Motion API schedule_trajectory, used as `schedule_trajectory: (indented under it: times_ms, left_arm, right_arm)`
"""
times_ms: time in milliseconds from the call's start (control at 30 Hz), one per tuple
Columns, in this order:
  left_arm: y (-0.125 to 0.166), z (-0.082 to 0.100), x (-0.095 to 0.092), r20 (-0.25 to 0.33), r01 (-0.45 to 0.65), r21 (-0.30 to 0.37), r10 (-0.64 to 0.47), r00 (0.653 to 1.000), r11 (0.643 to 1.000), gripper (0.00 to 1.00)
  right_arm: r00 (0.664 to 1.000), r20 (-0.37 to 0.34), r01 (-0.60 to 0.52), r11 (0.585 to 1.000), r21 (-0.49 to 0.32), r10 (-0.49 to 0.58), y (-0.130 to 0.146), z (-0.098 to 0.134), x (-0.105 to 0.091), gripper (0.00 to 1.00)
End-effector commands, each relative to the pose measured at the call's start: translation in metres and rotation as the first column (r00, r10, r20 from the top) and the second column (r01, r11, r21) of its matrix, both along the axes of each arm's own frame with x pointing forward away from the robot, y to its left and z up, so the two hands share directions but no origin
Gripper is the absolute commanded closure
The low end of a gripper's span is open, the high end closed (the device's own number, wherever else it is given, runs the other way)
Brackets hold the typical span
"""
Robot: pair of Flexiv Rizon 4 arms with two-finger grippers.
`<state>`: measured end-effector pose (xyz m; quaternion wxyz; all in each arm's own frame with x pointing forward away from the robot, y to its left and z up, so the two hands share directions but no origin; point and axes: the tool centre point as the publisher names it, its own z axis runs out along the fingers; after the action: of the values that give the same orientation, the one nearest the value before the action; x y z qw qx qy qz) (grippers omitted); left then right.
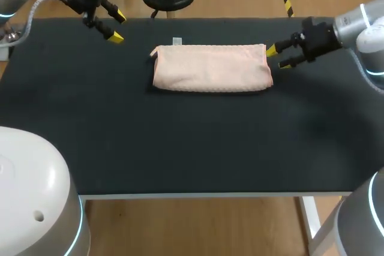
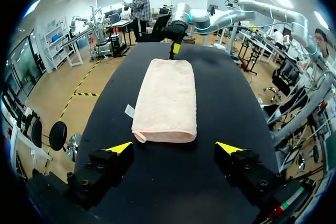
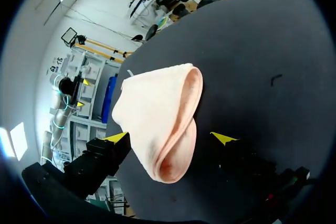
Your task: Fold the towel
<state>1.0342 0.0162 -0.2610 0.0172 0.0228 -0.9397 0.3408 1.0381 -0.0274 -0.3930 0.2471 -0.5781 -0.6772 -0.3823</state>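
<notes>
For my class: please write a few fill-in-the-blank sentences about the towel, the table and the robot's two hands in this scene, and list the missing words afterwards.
1. The towel lies on a ____ table.
2. The towel is not spread flat. It is ____ over, with a doubled edge at one end.
3. Of the left hand and the right hand, the one nearer the towel is the ____.
4. Both hands have their fingers ____, gripping nothing.

Missing words: black; folded; right; open

a black-topped table [image 1: 180,148]
</notes>
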Motion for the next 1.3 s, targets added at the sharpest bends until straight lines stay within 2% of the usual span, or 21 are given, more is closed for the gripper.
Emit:
schedule_trajectory:
  times_ms: [33,433,833,1233,1267,1300]
  left_arm:
    - [0.000,-0.001,0.000,0.002,0.001,-0.003,-0.001,1.000,1.000,0.00]
    - [0.000,-0.001,0.000,0.002,0.001,-0.003,-0.001,1.000,1.000,0.00]
    - [0.000,-0.001,0.000,0.002,0.001,-0.003,-0.001,1.000,1.000,0.00]
    - [0.000,-0.001,0.000,0.002,0.001,-0.003,-0.001,1.000,1.000,0.00]
    - [0.000,-0.001,0.000,0.002,0.001,-0.003,-0.001,1.000,1.000,0.00]
    - [0.000,-0.001,0.000,0.002,0.001,-0.003,-0.001,1.000,1.000,0.00]
  right_arm:
    - [0.999,-0.036,-0.016,1.000,0.003,0.016,0.006,-0.014,0.011,0.00]
    - [0.996,-0.082,-0.020,1.000,0.021,0.021,0.018,-0.022,0.011,0.00]
    - [0.995,-0.084,-0.042,0.998,0.043,0.045,0.041,-0.019,0.010,0.00]
    - [0.993,-0.101,-0.062,0.996,0.065,0.068,0.061,-0.028,0.005,0.00]
    - [0.992,-0.102,-0.063,0.996,0.065,0.069,0.062,-0.028,0.005,0.49]
    - [0.992,-0.104,-0.064,0.996,0.067,0.070,0.062,-0.028,0.004,0.65]
